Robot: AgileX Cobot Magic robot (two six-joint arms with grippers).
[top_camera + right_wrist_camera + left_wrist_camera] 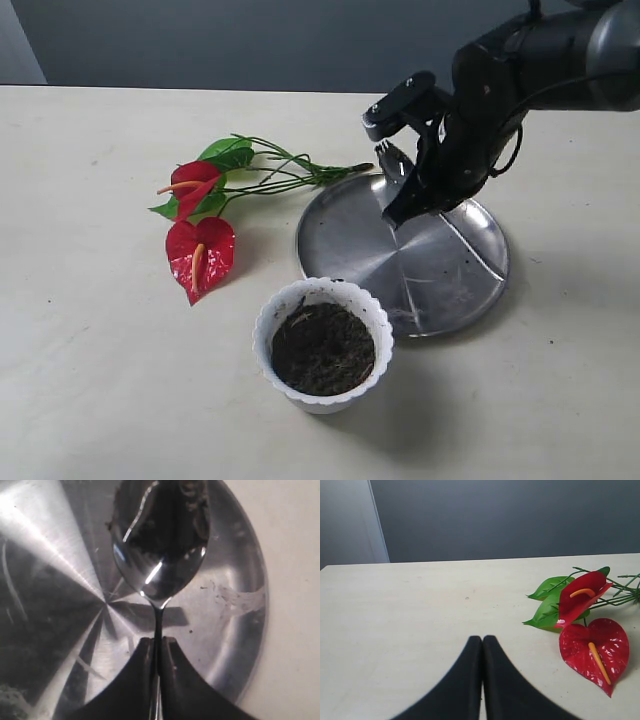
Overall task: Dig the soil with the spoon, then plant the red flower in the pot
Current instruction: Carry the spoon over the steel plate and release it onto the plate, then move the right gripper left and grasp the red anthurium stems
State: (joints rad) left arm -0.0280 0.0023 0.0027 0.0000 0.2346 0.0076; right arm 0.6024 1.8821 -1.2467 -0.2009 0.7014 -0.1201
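Note:
The white scalloped pot (268, 318) stands near the front and holds the dark soil (322, 348). Beside it on the left, the red flower (201, 252) lies flat on the table; in the left wrist view the red flower (592, 642) is off to the side of my left gripper (482, 639). That gripper is shut with nothing in it and does not show in the exterior view. My right gripper (405, 205) hangs above the steel plate, shut on the thin handle of the spoon (393, 165). The spoon (160, 535) bowl has dark soil bits in it, just beyond my right gripper (158, 641).
The wide steel plate (440, 260) lies behind and right of the pot, with a few soil crumbs (452, 292) on it. In the right wrist view the plate (45, 555) fills most of the frame. The flower's green stems (300, 172) reach to the plate's far left rim.

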